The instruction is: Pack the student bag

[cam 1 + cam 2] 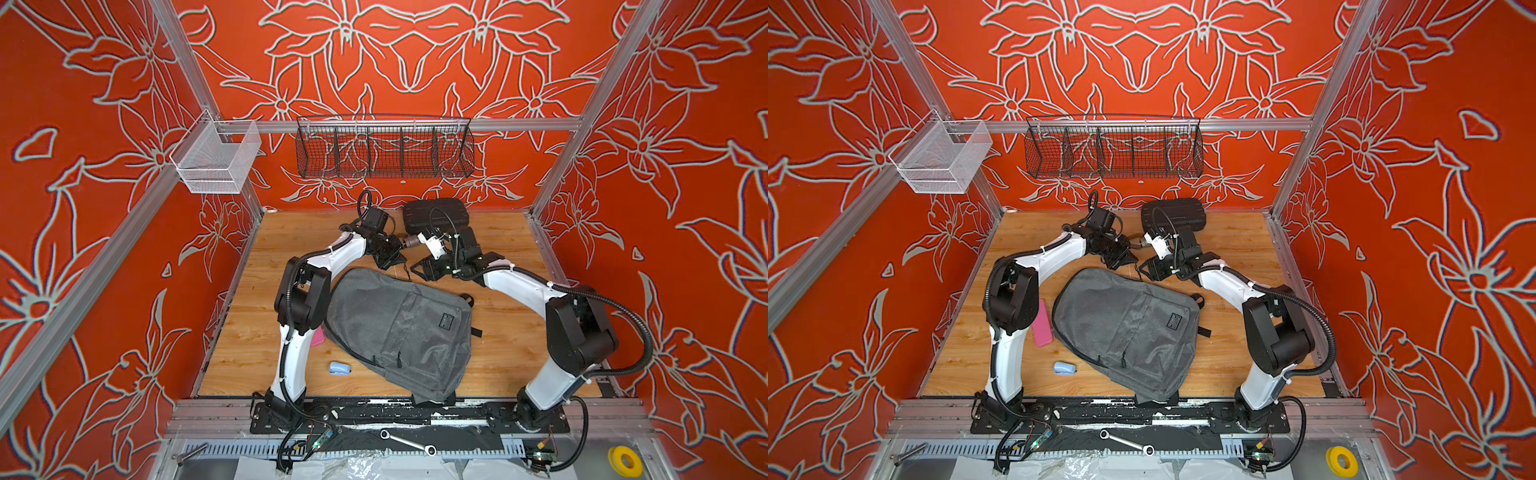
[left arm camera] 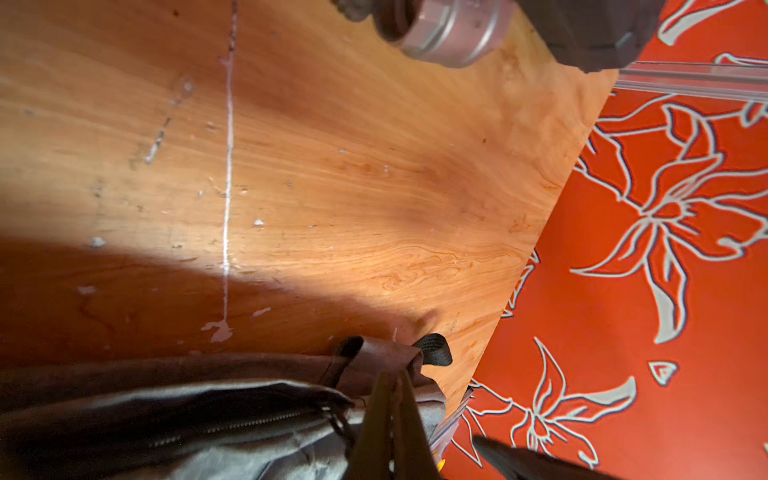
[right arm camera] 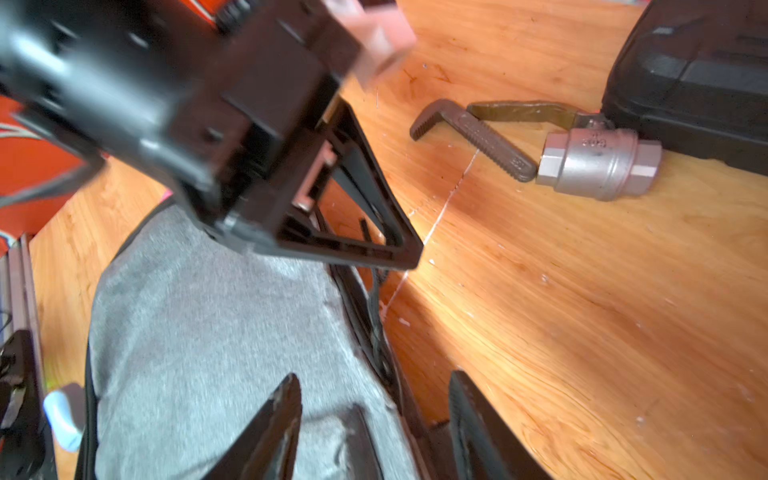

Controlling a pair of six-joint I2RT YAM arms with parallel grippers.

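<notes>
The student bag, grey heathered fabric with a dark logo patch, lies flat in the middle of the wooden table. My left gripper is at the bag's far edge. In the left wrist view its fingers are pressed together on a bunched fold of the bag beside a black strap loop. My right gripper stands open just right of it. One finger hangs over the grey fabric, the other over bare wood, and nothing is between them.
A metal ball valve lies behind the grippers, against a black ribbed hard case. A pink case and a small blue item lie left of the bag. A black wire basket and a white one hang on the frame.
</notes>
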